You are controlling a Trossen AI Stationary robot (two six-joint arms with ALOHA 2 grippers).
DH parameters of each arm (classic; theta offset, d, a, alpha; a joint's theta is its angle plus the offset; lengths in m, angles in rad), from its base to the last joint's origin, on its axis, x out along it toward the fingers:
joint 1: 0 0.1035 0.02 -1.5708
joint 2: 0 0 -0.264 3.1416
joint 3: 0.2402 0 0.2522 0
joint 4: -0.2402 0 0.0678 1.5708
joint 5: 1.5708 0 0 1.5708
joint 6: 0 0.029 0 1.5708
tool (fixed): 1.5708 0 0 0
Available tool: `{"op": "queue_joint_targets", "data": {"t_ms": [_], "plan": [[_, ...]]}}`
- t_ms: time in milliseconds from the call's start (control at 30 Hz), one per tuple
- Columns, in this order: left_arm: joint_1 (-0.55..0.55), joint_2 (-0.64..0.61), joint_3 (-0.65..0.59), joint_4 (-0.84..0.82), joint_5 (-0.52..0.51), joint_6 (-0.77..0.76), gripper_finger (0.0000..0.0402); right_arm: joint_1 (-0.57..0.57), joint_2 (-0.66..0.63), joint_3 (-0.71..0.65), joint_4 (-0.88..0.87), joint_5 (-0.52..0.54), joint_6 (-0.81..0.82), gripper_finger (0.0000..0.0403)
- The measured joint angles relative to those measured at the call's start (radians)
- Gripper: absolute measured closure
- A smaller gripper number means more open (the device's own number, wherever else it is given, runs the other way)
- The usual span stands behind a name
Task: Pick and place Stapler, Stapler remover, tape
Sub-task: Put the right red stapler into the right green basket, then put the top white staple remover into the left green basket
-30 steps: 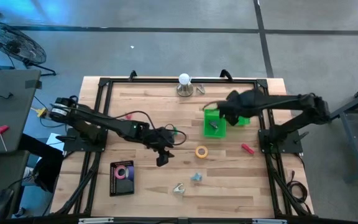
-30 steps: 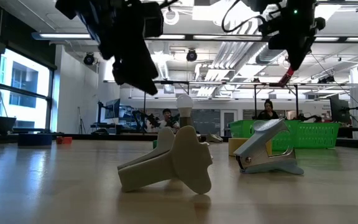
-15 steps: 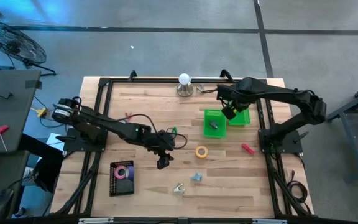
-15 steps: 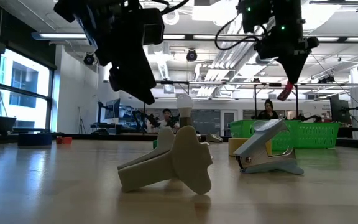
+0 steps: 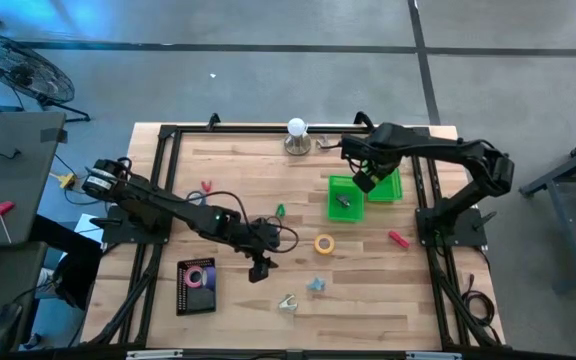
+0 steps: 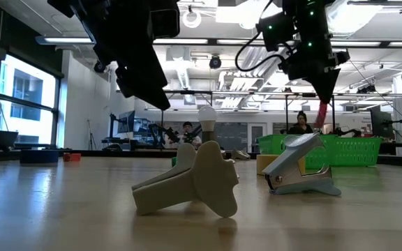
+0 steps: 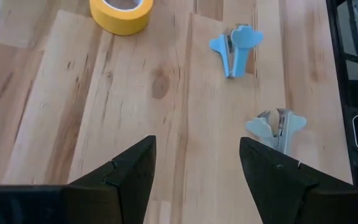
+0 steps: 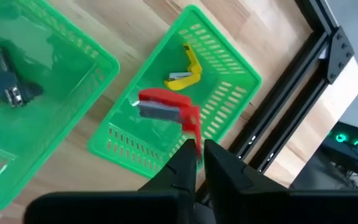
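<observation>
In the right wrist view the larger green bin is cut off at the edge. A dark grey thing lies in it, too blurred through the mesh to name. From above, a small red thing on the counter is too small to identify. It lies just beside the smaller green bin, towards the front edge. In the left wrist view the yellow tape roll is cropped at the frame edge. The pale staple remover partly slips behind one dark finger.

The right tool hangs over the smaller green bin. Its fingers are pinched almost together on one end of a red stapler, which dangles above the bin's inside. A yellow piece already lies on that bin's floor.

The left tool is well apart from the smaller green bin, towards the left arm's side and nearer the front edge. Its fingers are spread and hold nothing. The yellow tape roll lies on the counter between this tool and the bin. The blue staple remover and the pale staple remover lie farther from the bin, just beyond the tool's fingertips and apart from them. A pink tape roll sits on a black tray, farther still from the bin than the left tool.
</observation>
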Motion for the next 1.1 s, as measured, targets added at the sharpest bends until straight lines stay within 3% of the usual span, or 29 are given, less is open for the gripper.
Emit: {"op": "queue_joint_targets", "data": {"t_ms": [267,500,633,767,1100], "plan": [[0.001,-0.001,0.0,0.0,-0.003,0.002,0.0176,0.0,0.0,0.0,-0.004,0.023,-0.029,0.0313],[0.001,-0.001,0.0,0.0,0.008,-0.002,0.0176,-0.008,0.0,0.0,0.239,0.083,-0.312,0.0281],[-0.001,-0.001,0.0,0.0,0.009,-0.021,0.0176,-0.055,0.0,0.0,0.501,-0.104,-0.469,0.028],[-0.014,-0.001,0.0,0.0,0.009,-0.046,0.0176,-0.136,0.0,0.0,0.734,-0.325,-0.497,0.0279],[-0.052,-0.001,0.0,-0.001,0.0,-0.053,0.0176,-0.27,0.126,0.0,0.881,-0.467,-0.518,0.0269]]}}
